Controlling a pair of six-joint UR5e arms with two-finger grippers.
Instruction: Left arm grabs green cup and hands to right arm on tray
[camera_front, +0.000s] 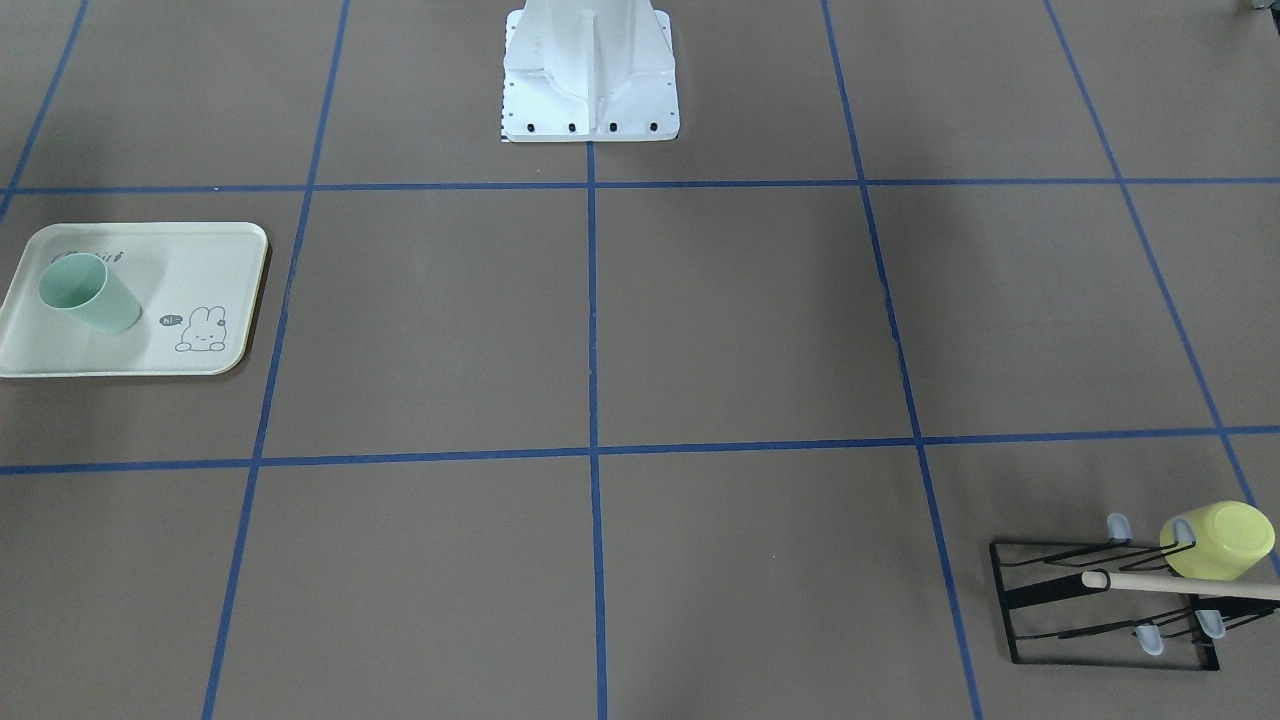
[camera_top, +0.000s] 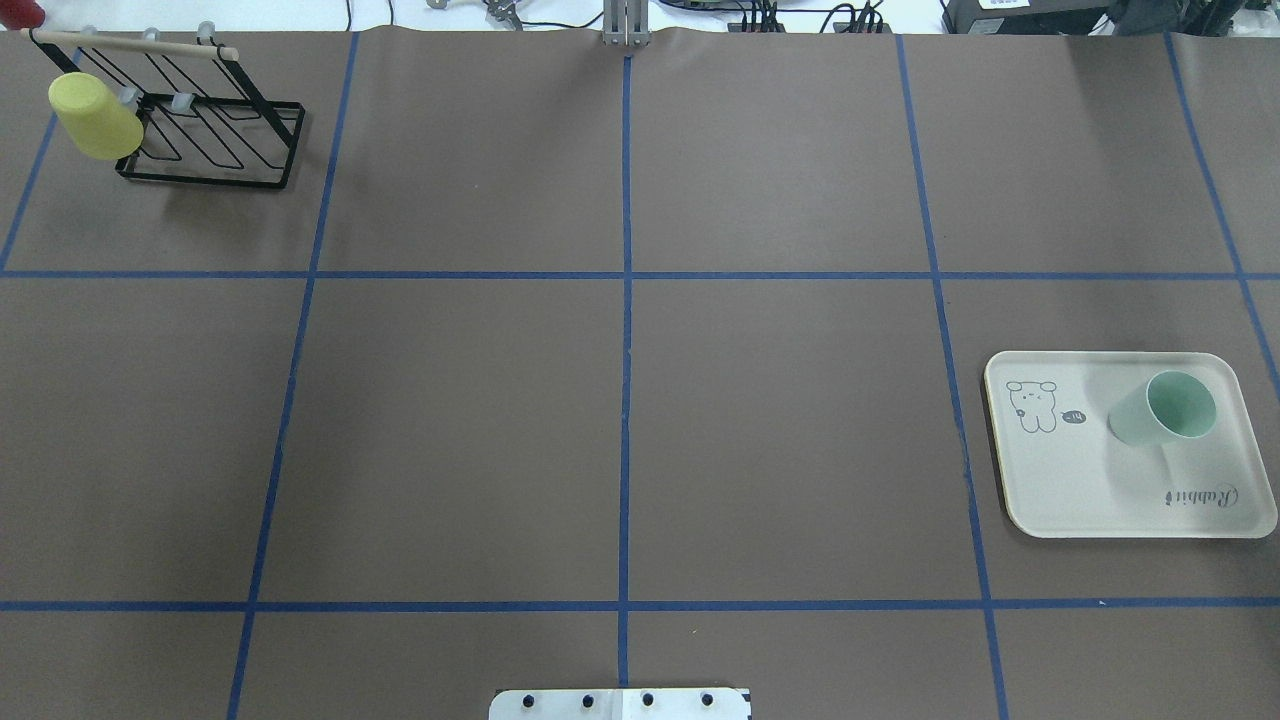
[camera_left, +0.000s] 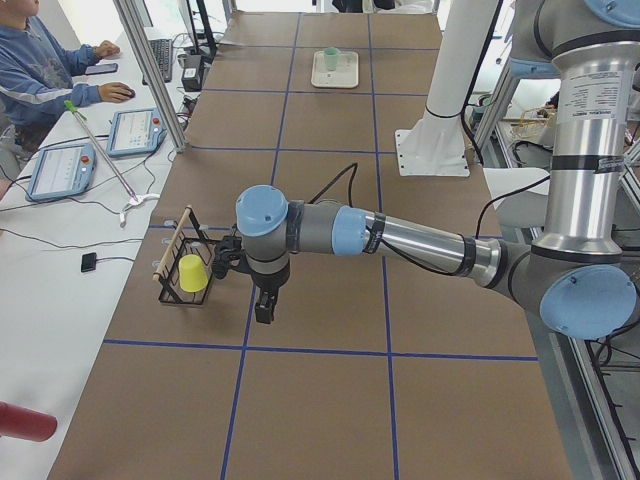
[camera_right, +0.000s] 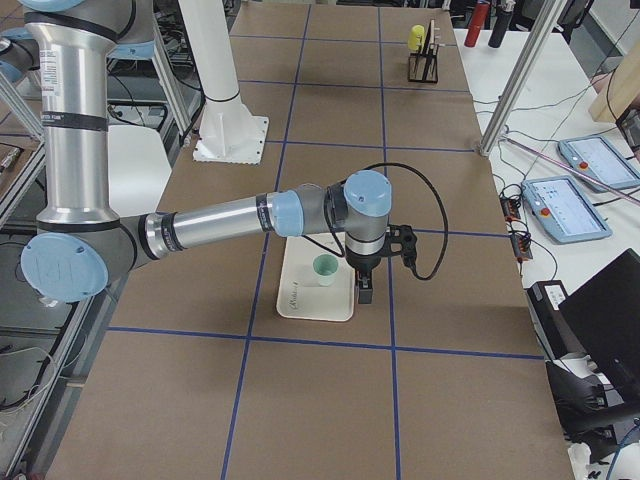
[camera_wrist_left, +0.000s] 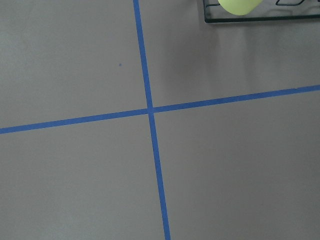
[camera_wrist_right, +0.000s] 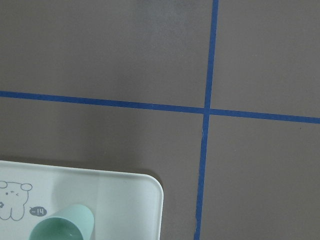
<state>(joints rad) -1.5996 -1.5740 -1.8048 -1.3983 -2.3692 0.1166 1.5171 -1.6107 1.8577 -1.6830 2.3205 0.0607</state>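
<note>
Left end effector (camera_left: 262, 312) and right end effector (camera_right: 365, 295), grip states impossible to tell, hang over bench (camera_top: 450, 420); green cup (camera_top: 1165, 410) stands on tray (camera_top: 1090, 500)

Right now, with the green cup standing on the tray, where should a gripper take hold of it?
I'd pinch the rim of the green cup from straight above, one finger inside and one outside. It stands upright on the tray, its mouth open to the top, and its plain tapered wall has no handle.

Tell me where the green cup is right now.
In the overhead view the green cup stands upright on the tray at that view's right side, just right of the bunny drawing.
</note>
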